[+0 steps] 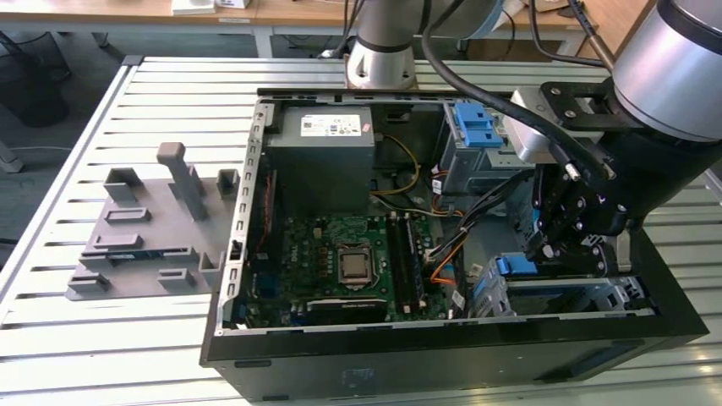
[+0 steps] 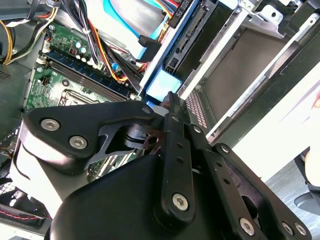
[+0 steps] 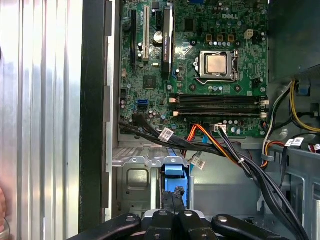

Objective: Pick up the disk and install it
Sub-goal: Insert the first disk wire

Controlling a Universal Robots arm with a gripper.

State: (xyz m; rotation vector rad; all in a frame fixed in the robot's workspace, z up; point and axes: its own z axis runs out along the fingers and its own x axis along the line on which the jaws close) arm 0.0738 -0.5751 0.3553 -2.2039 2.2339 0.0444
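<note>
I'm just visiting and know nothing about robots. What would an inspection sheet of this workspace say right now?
Surface: slatted metal table, open computer case on it.
Job's things: disk, blue frame showing in the drive cage.
Clutter: grey holder beside the case.
Grippers: gripper inside the case, at the disk.
Cables: orange, yellow and black wires loose inside the case.
Surroundings: wooden desks behind.

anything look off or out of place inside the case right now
Nothing looks damaged or spilled. The one untidy spot is the loose cables, which run along the edge of the drive bay, close to the disk that stands in it at the gripper.
</note>
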